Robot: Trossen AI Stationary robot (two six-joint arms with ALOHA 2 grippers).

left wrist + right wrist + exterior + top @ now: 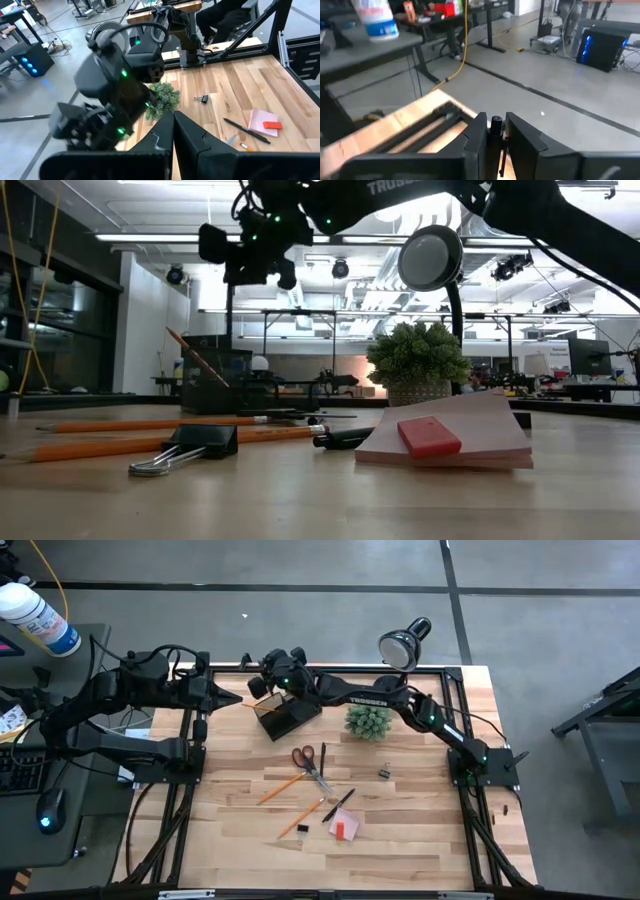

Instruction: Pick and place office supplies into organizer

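The dark organizer (287, 720) (215, 380) stands near the table's far edge, and an orange pencil (252, 706) (198, 357) leans out of it. My right gripper (262, 688) (495, 125) hovers above its left end, part open and empty. My left gripper (236, 700) (174, 120) waits shut, just left of the organizer. Lying on the wood are orange-handled scissors (308, 762), two pencils (280, 788) (302, 820), two black pens (340, 805) (323, 755), binder clips (384, 774) (190, 450) and the pink pad (345, 828) (445, 442). My right gripper holds nothing between its two fingers; only a black frame post's round end (495, 121) shows in the gap. The fingers themselves hide the rest of it. The gripper is lifted clear of the table, above the organizer.
A green spiky plant (368, 722) stands right of the organizer, and a black desk lamp (403, 645) stands behind it at the far edge. A black frame rail (190, 790) runs around the table. Bare wood lies along the near edge and at the right.
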